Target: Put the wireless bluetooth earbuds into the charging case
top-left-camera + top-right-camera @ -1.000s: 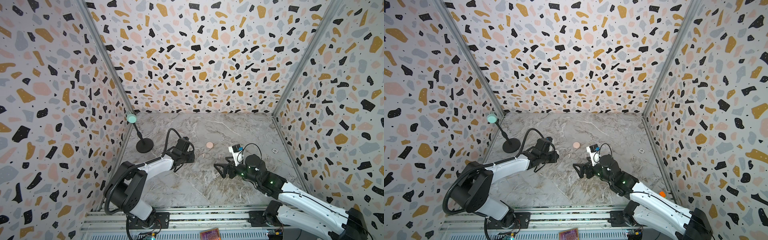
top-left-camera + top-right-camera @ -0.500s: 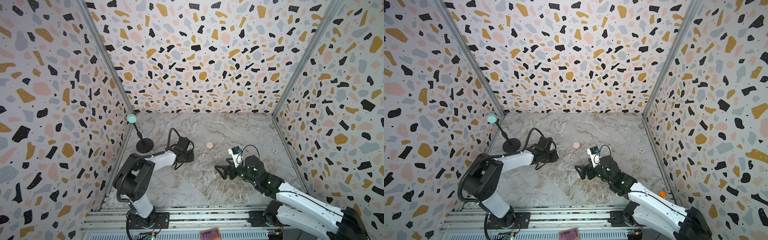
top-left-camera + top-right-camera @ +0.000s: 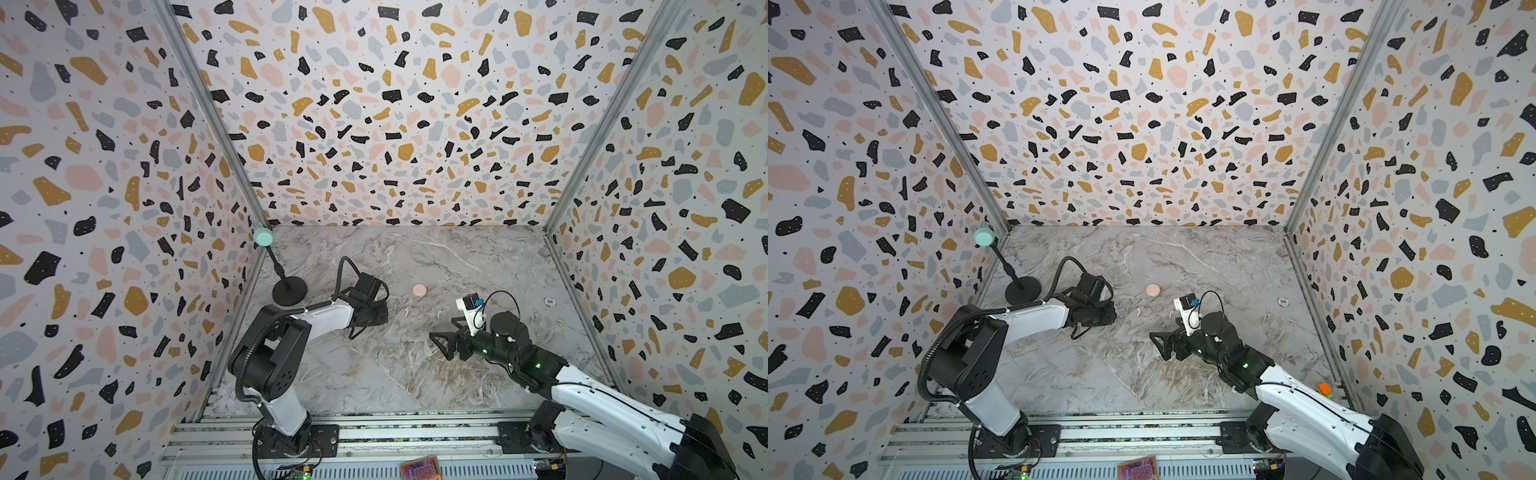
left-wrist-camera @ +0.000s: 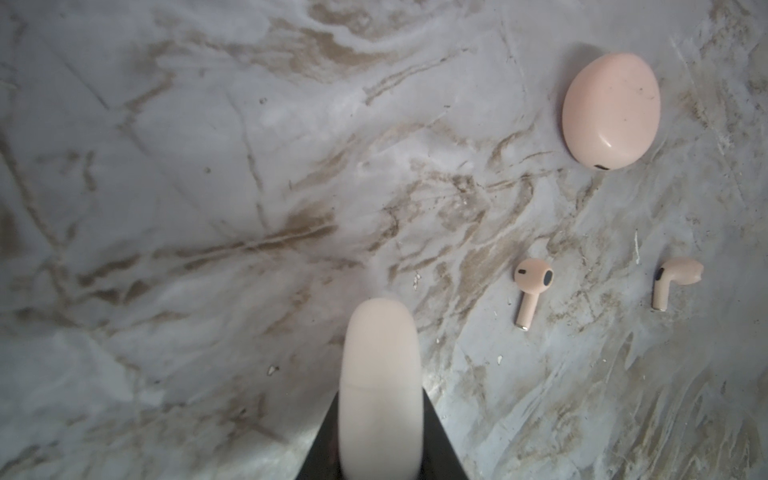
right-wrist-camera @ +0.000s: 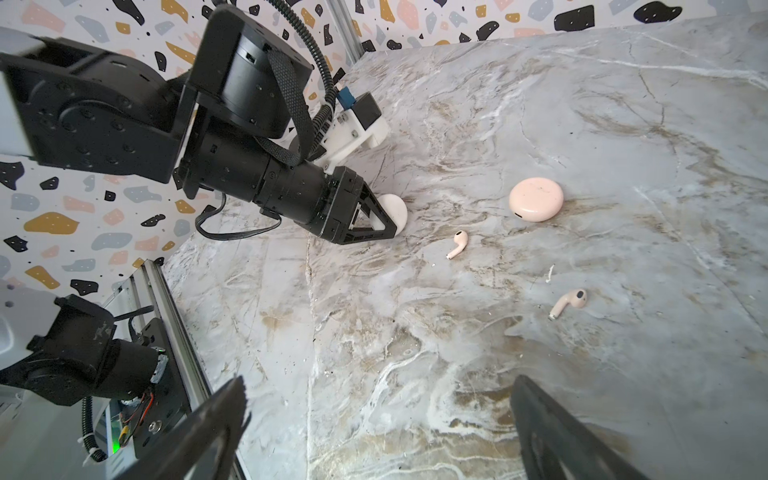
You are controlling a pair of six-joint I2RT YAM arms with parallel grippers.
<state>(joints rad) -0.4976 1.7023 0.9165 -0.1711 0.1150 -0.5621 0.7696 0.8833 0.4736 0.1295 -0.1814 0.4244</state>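
My left gripper (image 3: 384, 318) (image 3: 1113, 316) (image 4: 380, 395) lies low over the marble floor, shut on a whitish round charging case (image 4: 380, 374) (image 5: 392, 210) held edge-on between its fingers. A shut pink charging case (image 3: 419, 289) (image 3: 1153, 289) (image 4: 611, 110) (image 5: 536, 198) rests a little beyond it. Two pale pink earbuds (image 4: 532, 286) (image 4: 673, 278) lie on the floor between the grippers, also in the right wrist view as earbuds (image 5: 457, 243) (image 5: 569, 301). My right gripper (image 3: 441, 328) (image 3: 1163, 332) (image 5: 378, 386) stands open and empty, short of the nearer earbud.
A black stand (image 3: 289, 291) with a teal ball (image 3: 263, 237) occupies the back left corner. A small white disc (image 3: 550, 301) lies near the right wall. Patterned walls enclose three sides, and a metal rail (image 3: 374, 436) runs along the front.
The left arm's elbow has swung up and inward while its gripper stays in place with the case. The right arm has barely moved.
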